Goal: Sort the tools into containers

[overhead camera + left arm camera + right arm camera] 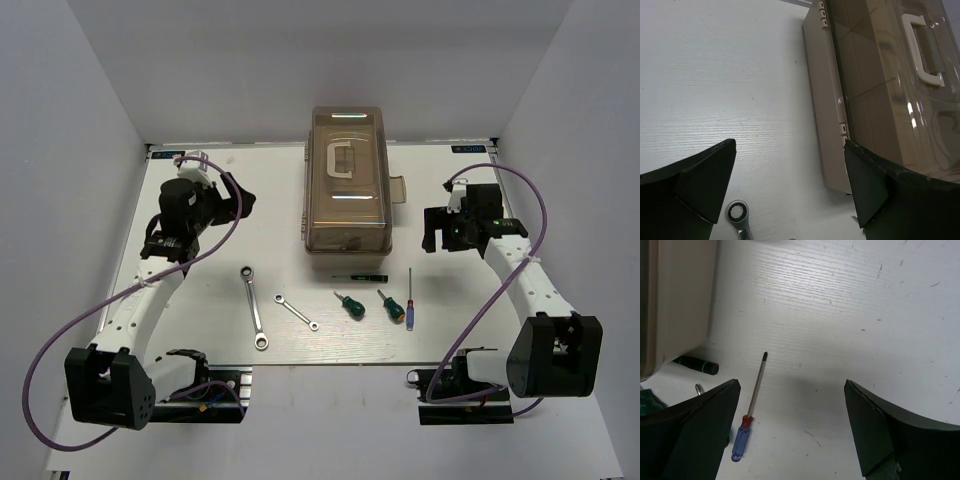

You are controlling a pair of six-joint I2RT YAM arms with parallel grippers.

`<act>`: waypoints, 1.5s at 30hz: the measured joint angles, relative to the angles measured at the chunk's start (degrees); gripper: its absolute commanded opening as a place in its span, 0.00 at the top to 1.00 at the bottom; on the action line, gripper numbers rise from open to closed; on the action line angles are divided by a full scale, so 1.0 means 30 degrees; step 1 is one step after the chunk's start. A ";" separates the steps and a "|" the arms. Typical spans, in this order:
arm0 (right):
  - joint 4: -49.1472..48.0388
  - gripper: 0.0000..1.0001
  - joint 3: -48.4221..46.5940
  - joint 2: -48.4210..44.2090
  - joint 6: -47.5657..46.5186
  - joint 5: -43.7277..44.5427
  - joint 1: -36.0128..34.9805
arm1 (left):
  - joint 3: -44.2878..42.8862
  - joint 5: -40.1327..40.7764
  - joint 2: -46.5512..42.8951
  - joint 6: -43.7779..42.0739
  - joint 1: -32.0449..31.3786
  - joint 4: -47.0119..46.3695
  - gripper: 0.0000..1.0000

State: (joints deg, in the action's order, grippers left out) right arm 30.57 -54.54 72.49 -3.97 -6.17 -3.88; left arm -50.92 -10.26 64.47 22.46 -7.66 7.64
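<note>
A closed toolbox (347, 180) stands at upper centre of the white tabletop (270, 235), long axis running top to bottom, with bare surface on both sides. Below it lie a near-vertical long wrench (253, 306) and blue-handled screwdriver (410, 297), a slanted short wrench (296, 311), a green screwdriver (349, 304), a second green screwdriver (390, 305), and a pen-like tool (358, 275) lying crosswise. The left hand (232, 196) and right hand (432, 228) flank the box, spread wide and empty.

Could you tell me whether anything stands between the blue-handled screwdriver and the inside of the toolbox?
Yes. The toolbox has its translucent lid shut on top, covering the inside. The blue-handled screwdriver lies on the table, on the near side of the toolbox's right corner.
</note>
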 measured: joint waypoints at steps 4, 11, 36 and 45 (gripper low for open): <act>-0.0335 0.14 0.0022 0.0073 -0.0102 -0.0109 0.0007 | -0.0160 -0.0408 0.0437 0.0015 0.0000 0.0197 0.04; -0.0685 1.00 -0.0182 0.0073 -0.2790 -0.0692 0.0036 | -0.0627 -0.1464 0.1450 -0.0102 0.0000 0.0750 1.00; -0.2980 0.42 -1.9380 1.3187 0.7118 -0.8808 -0.5486 | -0.4546 -0.7074 0.5625 0.0138 -0.0109 -0.0554 0.24; -0.1938 0.48 -2.0968 1.3478 0.7766 -0.4575 -0.8109 | -0.4874 -0.7810 0.6222 0.0291 -0.0109 -0.1166 0.50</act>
State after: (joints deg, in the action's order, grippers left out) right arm 24.75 -117.45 112.92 19.33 -19.90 -28.21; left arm -65.54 -33.69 83.13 23.33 -7.99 4.14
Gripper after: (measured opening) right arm 0.517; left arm 0.633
